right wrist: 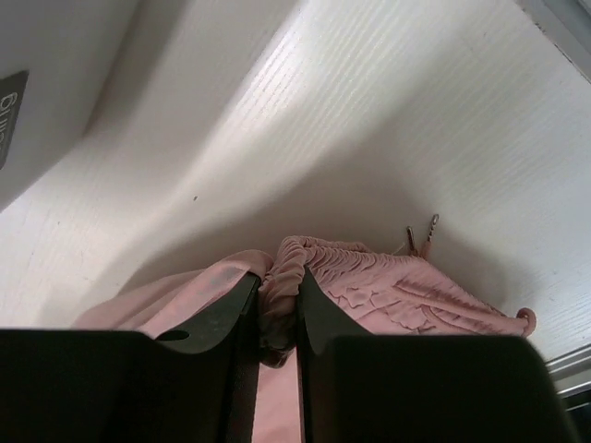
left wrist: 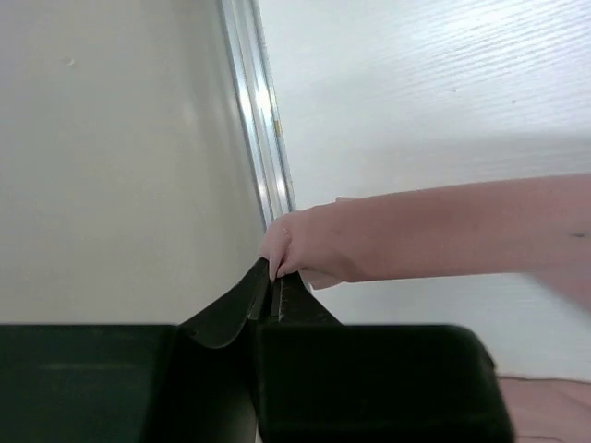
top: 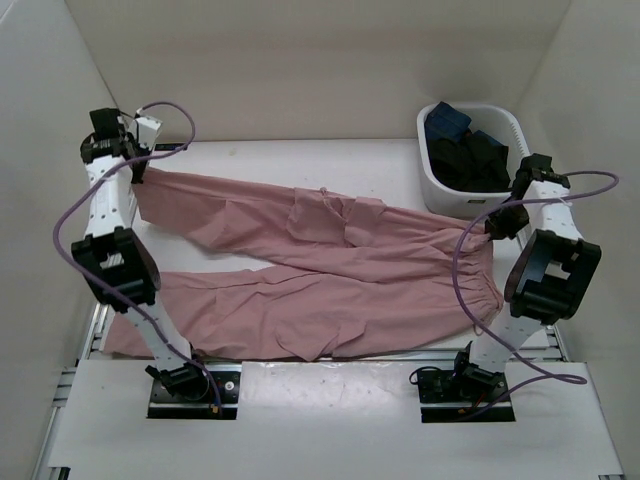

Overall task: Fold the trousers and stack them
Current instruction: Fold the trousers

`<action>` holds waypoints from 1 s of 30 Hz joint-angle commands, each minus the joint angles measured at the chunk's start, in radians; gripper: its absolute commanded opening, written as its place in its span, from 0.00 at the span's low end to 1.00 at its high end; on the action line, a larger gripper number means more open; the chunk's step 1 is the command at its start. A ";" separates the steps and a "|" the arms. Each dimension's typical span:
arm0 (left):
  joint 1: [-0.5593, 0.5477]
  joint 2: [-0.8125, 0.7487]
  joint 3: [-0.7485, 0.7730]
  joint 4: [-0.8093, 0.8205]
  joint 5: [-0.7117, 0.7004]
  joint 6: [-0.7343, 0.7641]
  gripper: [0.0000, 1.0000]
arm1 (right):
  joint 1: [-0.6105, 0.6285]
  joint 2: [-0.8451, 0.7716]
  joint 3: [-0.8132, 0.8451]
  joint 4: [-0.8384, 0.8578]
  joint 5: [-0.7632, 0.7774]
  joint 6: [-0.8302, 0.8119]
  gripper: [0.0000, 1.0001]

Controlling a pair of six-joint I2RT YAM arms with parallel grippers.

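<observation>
Across the table [top: 300, 158], the trousers [top: 330, 275] lie spread out, legs pointing left. The left gripper [left wrist: 275, 288] is pinched tight on the far leg's end, and the right gripper [right wrist: 277, 312] clamps the gathered waistband near the basket [top: 433, 182].

The trousers [top: 330, 270] are thin, soft pink cloth, matt and wrinkly. The table [top: 300, 155] is white and matt, with fine lines. The basket [top: 440, 200] is smooth white plastic. The rail [left wrist: 263, 120] is bright, shiny metal.
</observation>
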State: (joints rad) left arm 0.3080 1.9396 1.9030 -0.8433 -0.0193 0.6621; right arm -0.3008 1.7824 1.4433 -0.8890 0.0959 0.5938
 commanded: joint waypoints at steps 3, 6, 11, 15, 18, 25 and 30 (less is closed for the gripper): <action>0.058 -0.249 -0.330 0.108 -0.094 0.042 0.14 | -0.024 -0.083 -0.111 0.056 0.062 -0.026 0.00; 0.091 -0.375 -0.488 0.119 -0.103 0.042 0.14 | -0.034 -0.153 -0.161 0.096 0.035 -0.026 0.00; 0.172 -0.582 -0.649 0.119 -0.103 0.094 0.14 | -0.034 -0.334 -0.263 0.105 0.025 -0.046 0.00; 0.268 -0.836 -0.896 0.119 -0.116 0.220 0.14 | -0.057 -0.541 -0.432 0.056 0.034 0.000 0.00; 0.269 -0.898 -0.975 0.070 -0.185 0.241 0.14 | -0.057 -0.630 -0.521 -0.004 0.045 0.058 0.00; 0.269 -1.007 -1.016 0.072 -0.234 0.243 0.14 | -0.057 -0.825 -0.538 -0.189 0.204 0.078 0.00; 0.269 -1.053 -1.069 0.081 -0.303 0.261 0.14 | -0.043 -0.945 -0.598 -0.235 0.189 0.090 0.00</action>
State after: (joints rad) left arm 0.5735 0.9203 0.8490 -0.7815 -0.2459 0.9016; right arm -0.3489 0.8795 0.8715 -1.0588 0.2325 0.6655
